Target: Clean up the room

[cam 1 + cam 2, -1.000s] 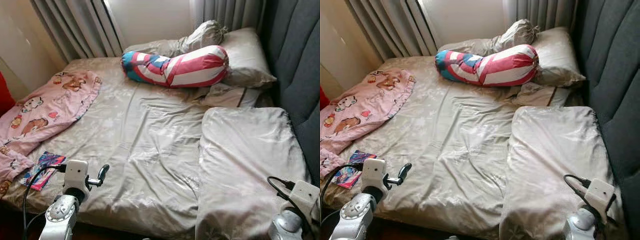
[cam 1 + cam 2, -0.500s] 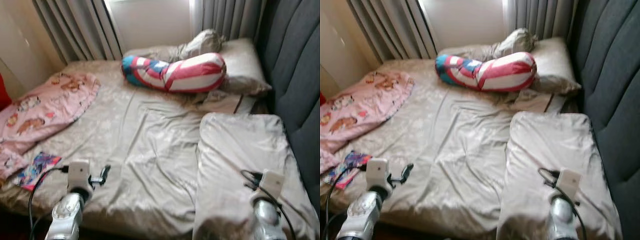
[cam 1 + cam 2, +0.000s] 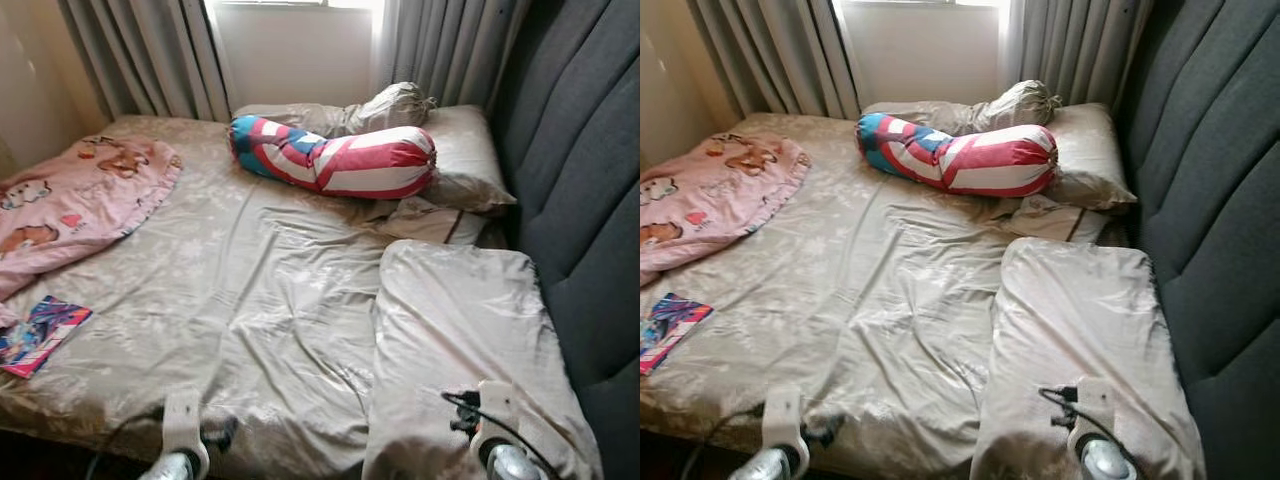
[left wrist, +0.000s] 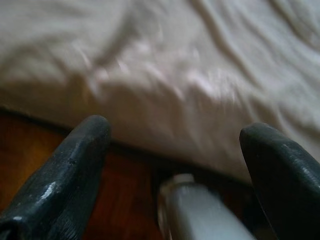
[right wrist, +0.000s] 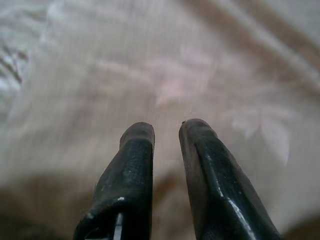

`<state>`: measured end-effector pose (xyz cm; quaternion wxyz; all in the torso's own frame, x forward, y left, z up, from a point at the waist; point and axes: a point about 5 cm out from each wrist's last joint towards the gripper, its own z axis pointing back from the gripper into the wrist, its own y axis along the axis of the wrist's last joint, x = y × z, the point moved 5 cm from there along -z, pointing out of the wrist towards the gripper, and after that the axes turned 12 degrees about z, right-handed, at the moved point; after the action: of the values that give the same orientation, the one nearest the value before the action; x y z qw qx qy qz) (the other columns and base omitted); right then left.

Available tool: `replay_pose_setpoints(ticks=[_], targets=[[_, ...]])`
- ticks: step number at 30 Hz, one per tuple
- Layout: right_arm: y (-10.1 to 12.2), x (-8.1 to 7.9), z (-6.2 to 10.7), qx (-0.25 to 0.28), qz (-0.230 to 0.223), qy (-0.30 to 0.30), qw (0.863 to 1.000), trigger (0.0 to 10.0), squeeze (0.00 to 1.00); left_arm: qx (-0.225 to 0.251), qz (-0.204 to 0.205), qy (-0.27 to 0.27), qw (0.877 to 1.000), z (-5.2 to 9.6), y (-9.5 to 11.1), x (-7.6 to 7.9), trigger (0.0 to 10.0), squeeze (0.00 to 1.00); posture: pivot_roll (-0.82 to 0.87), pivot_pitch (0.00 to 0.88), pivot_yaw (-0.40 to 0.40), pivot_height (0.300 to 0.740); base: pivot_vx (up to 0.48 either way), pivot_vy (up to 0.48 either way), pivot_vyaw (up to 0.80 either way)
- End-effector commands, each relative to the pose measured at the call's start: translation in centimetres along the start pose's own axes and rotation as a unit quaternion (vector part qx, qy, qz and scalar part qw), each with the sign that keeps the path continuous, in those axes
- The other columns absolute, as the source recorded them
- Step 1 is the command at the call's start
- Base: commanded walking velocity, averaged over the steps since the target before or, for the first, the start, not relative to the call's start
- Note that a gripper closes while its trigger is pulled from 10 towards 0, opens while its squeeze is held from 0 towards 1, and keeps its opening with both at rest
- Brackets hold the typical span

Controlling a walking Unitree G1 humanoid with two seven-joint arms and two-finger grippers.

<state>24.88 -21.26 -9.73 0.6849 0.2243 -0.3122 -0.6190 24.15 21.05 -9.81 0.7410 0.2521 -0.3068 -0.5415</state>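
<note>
The left gripper [image 4: 175, 145] hangs at the near edge of the bed [image 3: 250, 300], its fingers [image 4: 65, 175] spread wide and holding nothing. Its wrist view looks past them at the rumpled sheet [image 4: 200, 65] dropping to a dark reddish floor [image 4: 30, 150], with a pale cylindrical part [image 4: 200, 215] just below; the eye views miss that floor detail.

The right gripper [image 5: 165, 130] is over the near pillow [image 3: 460, 330], fingers nearly touching with a thin gap, gripping nothing. Its wrist view gives blurred beige cloth.

From the head, well beyond both grippers, a striped bolster [image 3: 335, 157] lies across the far end against a second pillow [image 3: 460, 160] and a bunched bag [image 3: 390, 105]. Far off to the left gripper's left, a pink blanket [image 3: 70, 200] drapes the bed, and a booklet [image 3: 40, 332] lies nearer, still well apart from that gripper. The headboard [image 3: 590, 200] runs beside the right gripper.
</note>
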Motion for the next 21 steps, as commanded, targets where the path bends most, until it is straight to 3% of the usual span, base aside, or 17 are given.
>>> replay_pose_setpoints(ticks=[1,4,7,13,21], targets=[[-0.5,-0.6,0.0,-0.013,0.001,0.015,1.000,10.0,0.00,-0.022,-0.007,0.010,1.000,0.1,-1.1,-0.1,10.0,0.00,0.00,0.000,-0.053,0.696,0.000,0.000,0.00],[-1.8,-1.2,0.2,-0.037,-0.011,0.023,0.999,10.0,0.00,-0.031,-0.007,0.018,0.999,0.2,-1.8,-0.1,10.0,0.00,0.00,0.000,-0.053,0.696,0.000,0.000,0.00],[-2.7,-1.8,0.5,-0.043,-0.034,0.022,0.998,10.0,0.00,-0.048,-0.038,0.007,0.998,0.7,-3.5,0.2,10.0,0.00,0.01,0.000,-0.048,0.716,0.000,0.000,0.00],[-5.8,-2.9,1.5,-0.089,-0.036,0.037,0.995,10.0,0.00,-0.049,-0.038,0.026,0.998,0.6,-3.2,-0.4,10.0,0.00,0.00,0.000,-0.030,0.740,0.000,0.000,0.00],[-6.5,-2.6,1.8,-0.097,-0.037,0.032,0.994,10.0,0.00,-0.068,-0.043,0.039,0.996,1.1,-4.2,-1.7,10.0,0.00,-0.03,0.000,-0.012,0.740,0.000,0.000,0.00]])
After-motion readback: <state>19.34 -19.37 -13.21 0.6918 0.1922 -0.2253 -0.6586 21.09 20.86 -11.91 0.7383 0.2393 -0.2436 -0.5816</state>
